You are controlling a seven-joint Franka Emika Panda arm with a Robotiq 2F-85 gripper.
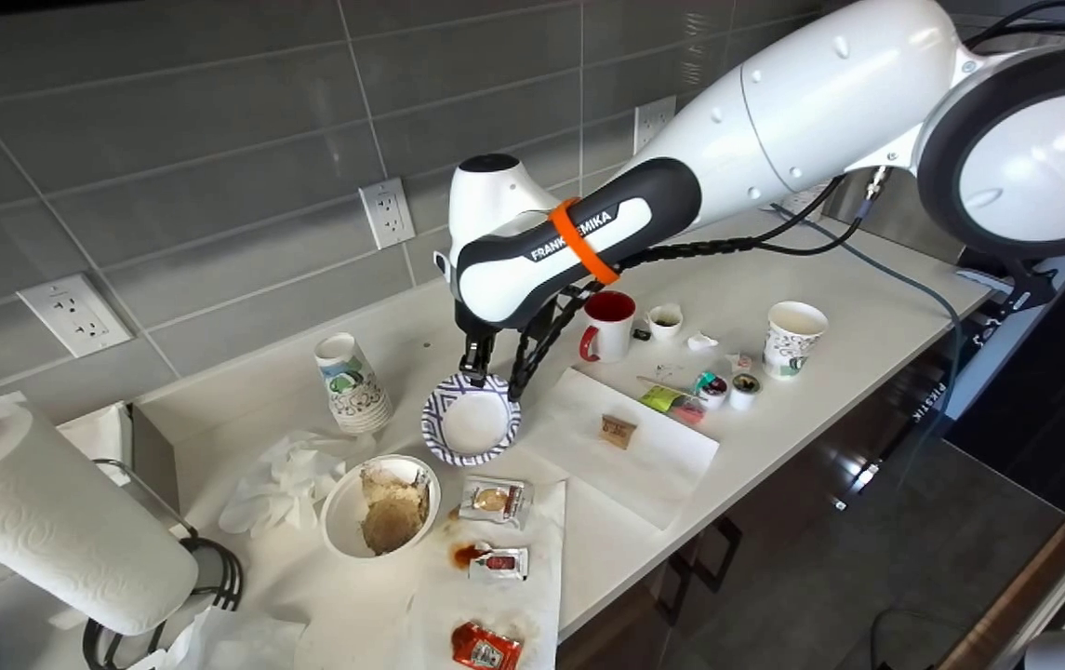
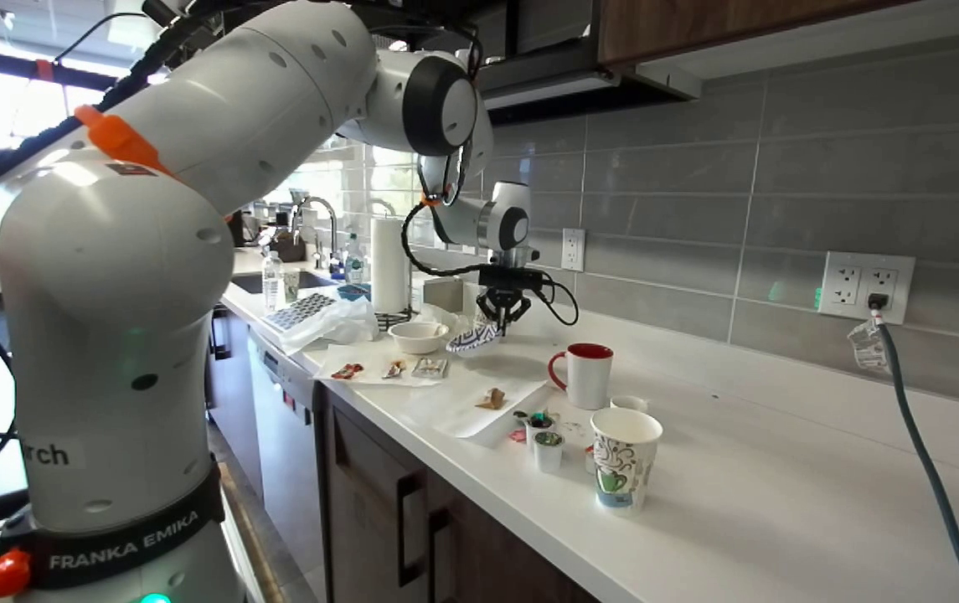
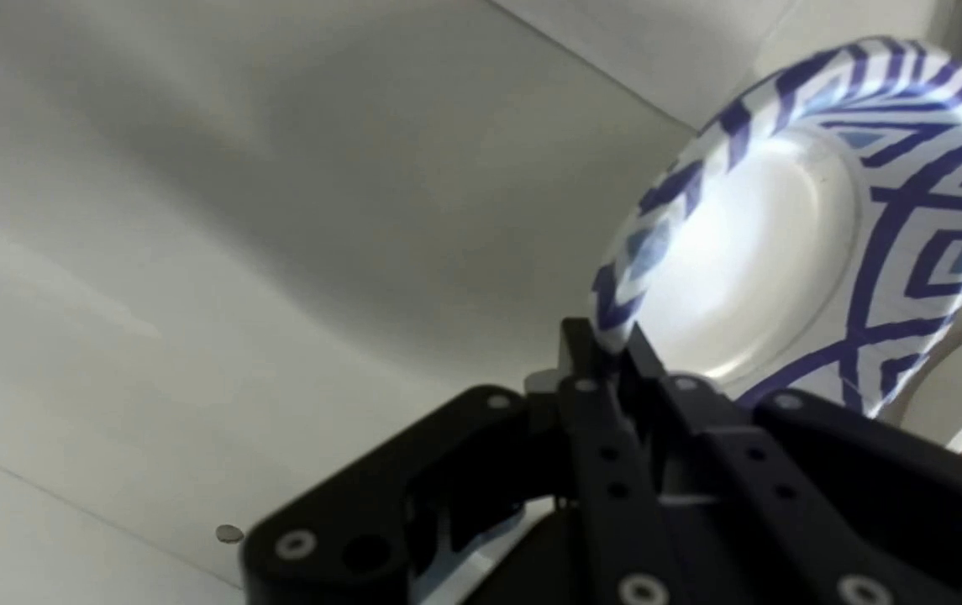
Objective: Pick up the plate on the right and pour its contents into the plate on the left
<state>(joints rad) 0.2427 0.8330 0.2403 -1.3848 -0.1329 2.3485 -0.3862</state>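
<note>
patterned plate (image 3: 808, 244) aslant in the tool (image 3: 612, 346)

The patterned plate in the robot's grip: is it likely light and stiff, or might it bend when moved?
The patterned plate is probably light, as it looks like thin disposable ware. It may flex or twist, since the gripper pinches just one part of its rim. Its raised, curved wall probably adds some stiffness, though.

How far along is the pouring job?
Done: the patterned plate is gripped; pouring probably too, since its visible inside looks bare and the white bowl holds brownish contents. In hand: that plate, jaws shut on its rim. Left, likely: setting it down, as it's held tilted.
</note>
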